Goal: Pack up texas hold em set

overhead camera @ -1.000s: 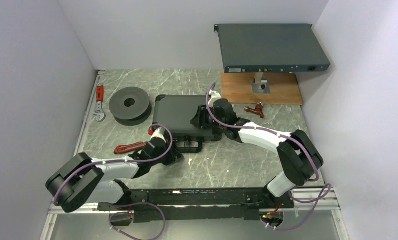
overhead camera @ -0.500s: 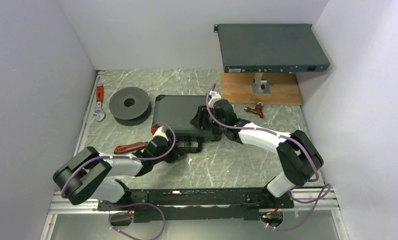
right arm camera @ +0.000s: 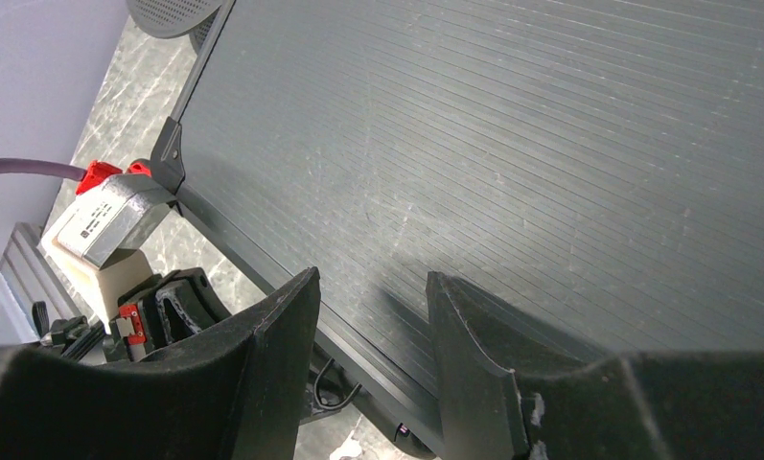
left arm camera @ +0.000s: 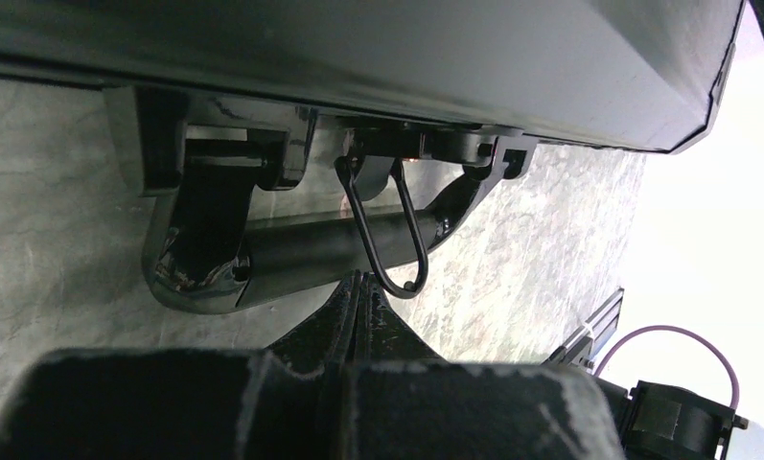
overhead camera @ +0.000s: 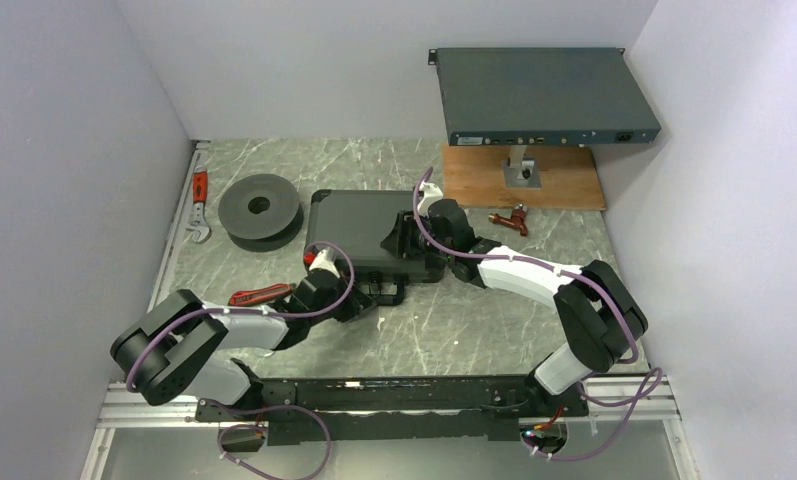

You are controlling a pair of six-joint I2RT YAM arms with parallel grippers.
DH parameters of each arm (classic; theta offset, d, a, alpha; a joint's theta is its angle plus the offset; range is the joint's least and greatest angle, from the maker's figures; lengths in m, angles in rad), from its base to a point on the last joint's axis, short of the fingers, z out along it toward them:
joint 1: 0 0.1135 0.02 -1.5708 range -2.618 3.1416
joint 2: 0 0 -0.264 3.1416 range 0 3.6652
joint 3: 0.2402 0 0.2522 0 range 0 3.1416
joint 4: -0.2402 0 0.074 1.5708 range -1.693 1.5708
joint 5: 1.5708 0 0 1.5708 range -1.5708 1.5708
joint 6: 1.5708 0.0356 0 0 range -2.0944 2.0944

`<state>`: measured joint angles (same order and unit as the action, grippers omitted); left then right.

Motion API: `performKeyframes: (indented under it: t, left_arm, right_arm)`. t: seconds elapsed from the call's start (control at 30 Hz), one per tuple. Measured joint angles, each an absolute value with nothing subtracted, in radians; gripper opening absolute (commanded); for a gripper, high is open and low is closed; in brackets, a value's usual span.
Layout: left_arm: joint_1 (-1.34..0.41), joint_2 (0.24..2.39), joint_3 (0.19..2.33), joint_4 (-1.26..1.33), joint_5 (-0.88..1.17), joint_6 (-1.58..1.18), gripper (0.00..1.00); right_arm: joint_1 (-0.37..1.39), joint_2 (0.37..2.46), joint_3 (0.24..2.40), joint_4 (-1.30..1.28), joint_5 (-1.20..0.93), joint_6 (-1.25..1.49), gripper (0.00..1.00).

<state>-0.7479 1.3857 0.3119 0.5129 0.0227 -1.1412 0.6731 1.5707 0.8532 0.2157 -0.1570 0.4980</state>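
The closed briefcase (overhead camera: 359,225) was seen at frame centre. The left gripper (left arm camera: 357,287), pinched closed, was held just below its wire latch (left arm camera: 387,240), and the right gripper (right arm camera: 373,287) was spread apart over it.

Top cam: fixed, high, behind arm bases, looks down on whole grey marbled counter (overhead camera: 454,330). L wrist cam: low, v. near, looks along counter at handle side of black ribbed hard-shell case (left arm camera: 406,57), over left hand (left arm camera: 358,297). R wrist cam: close above case lid, past right hand (right arm camera: 373,278). All 3 share case.
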Motion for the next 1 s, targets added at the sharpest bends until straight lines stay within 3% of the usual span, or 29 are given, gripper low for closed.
performKeyframes:
  t: [0.57, 1.0]
  left_arm:
    - [-0.748, 1.493, 0.383, 0.604, -0.031, -1.086, 0.0]
    - [-0.749, 1.409, 0.433, 0.503, -0.095, -1.01, 0.0]
  right_arm:
    - [0.673, 1.571, 0.853, 0.216, -0.157, 0.498, 0.49]
    - [0.673, 1.581, 0.854, 0.218, -0.159, 0.498, 0.49]
